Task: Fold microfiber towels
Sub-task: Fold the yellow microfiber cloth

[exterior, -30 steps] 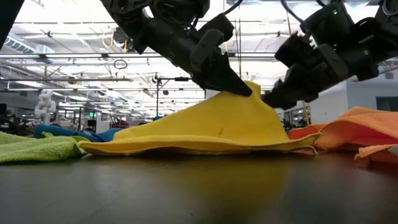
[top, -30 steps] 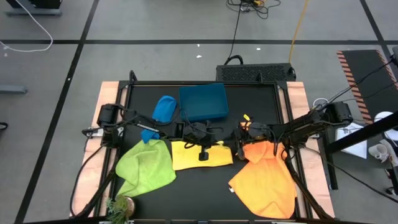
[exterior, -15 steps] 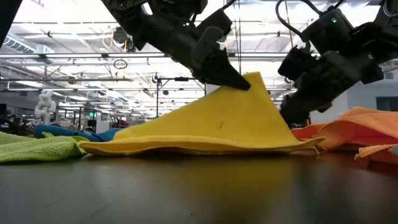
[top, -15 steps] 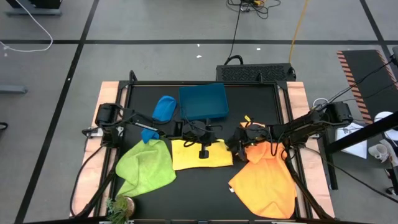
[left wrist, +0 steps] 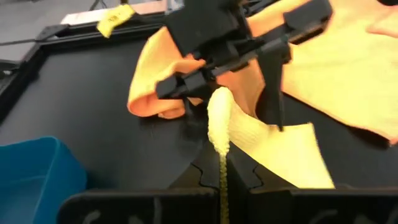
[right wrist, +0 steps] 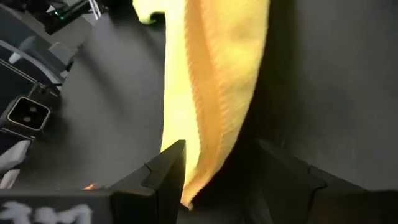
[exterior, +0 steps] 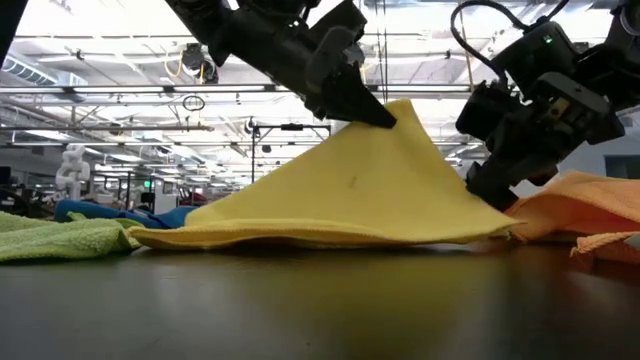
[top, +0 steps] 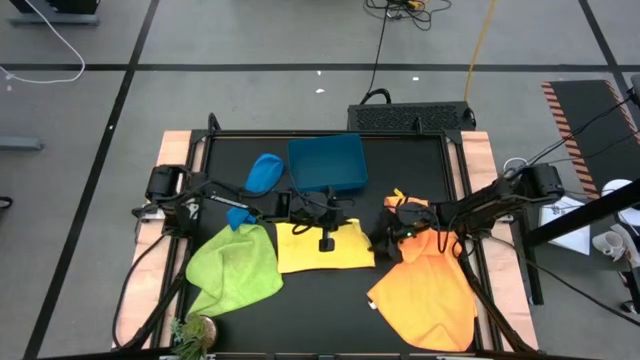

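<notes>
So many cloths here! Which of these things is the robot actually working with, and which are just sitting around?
Part of the job:
- yellow towel, lifted by the shut left hand
- right hand, open beside the yellow towel's edge
- green towel
- blue towel
- orange towels

Just lying about:
- teal bin
- potted plant at the table's corner

Grey tiled floor [top: 250, 40], cables [top: 400, 12] trailing; bright hall, ceiling trusses [exterior: 120, 95], strip lights overhead.
</notes>
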Robot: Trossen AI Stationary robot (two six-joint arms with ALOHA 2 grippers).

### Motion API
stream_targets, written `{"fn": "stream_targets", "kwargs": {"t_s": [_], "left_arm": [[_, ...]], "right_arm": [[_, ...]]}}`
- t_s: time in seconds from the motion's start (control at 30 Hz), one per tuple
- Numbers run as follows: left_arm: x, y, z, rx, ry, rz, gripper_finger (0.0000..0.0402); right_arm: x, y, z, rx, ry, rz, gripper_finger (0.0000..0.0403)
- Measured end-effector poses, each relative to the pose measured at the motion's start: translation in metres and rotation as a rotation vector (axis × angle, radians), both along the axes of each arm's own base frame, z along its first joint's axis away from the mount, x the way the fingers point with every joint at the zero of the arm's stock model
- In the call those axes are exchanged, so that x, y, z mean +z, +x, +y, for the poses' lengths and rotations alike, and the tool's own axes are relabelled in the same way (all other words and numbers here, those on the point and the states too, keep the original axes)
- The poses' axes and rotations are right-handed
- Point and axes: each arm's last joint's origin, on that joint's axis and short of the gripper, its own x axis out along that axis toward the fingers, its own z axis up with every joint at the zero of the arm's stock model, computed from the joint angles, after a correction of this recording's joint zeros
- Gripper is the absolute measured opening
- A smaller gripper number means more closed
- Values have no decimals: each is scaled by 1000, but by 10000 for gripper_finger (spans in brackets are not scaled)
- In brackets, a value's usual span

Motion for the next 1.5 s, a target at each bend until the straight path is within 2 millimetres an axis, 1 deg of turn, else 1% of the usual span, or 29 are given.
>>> {"fn": "stream_targets", "kwargs": {"t_s": [0.23, 0.37, 0.47, 0.67, 0.7, 0.9, 1.03, 1.23, 1.43, 1.5], "left_arm": [[1, 1, 0, 3, -4, -15, 1], [1, 1, 1, 24, 6, -14, 1], [1, 1, 1, 43, 12, -12, 1], [1, 1, -1, 72, -33, -13, 1], [1, 0, -3, 77, -45, -14, 1], [2, -2, -24, 113, -33, -22, 1], [12, -7, -42, 146, -63, -53, 1], [25, -18, -70, 168, -36, -95, 1], [38, -29, -92, 209, -16, -138, 0], [44, -37, -99, 217, 5, -139, 0]], "right_arm": [[-14, 0, 6, 27, -3, 69, 180], [-16, 0, 8, 38, -6, 77, 161], [-15, 0, 9, 44, -6, 71, 126], [-13, 0, 9, 49, -13, 60, 22], [-13, 0, 9, 51, -15, 59, 11], [-3, -4, 9, 78, -7, 42, 4], [13, -10, 9, 78, 0, 1, 3], [37, -20, 9, 79, 15, -83, 1], [55, -27, 13, 180, 95, -171, 1], [60, -29, 16, 230, 118, -207, 1]]}}
